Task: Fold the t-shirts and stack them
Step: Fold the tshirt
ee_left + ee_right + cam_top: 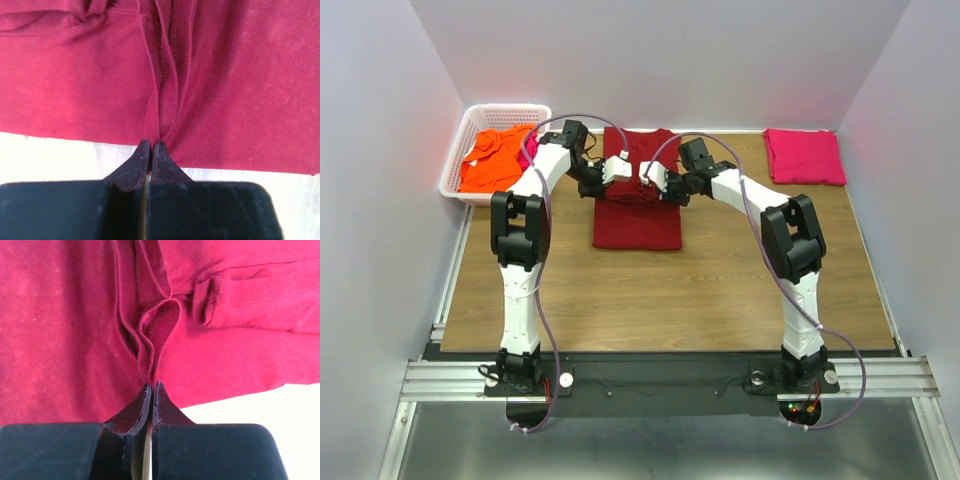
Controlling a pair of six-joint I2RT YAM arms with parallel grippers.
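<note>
soft dark red shirt [638,225], left gripper [151,146] and right gripper [151,387] both pinching its stitched folds, orange shirt [492,162] in lattice basket [454,176] far left

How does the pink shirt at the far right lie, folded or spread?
Folded: the pink shirt is a compact rectangle, no sleeves showing.

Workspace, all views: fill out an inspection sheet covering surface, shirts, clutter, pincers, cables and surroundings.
Surface: wooden table, flat.
Job's things: dark red shirt mid-table, partly folded; pink shirt folded at the far right corner; orange shirt lying in the basket.
Clutter: white basket at the far left corner; nothing else seen.
Pincers: left pincer and right pincer each shut on a pinch of the dark red shirt.
Cables: purple cable loops along each arm.
Surroundings: white walls on three sides; metal rail at the near edge.
</note>
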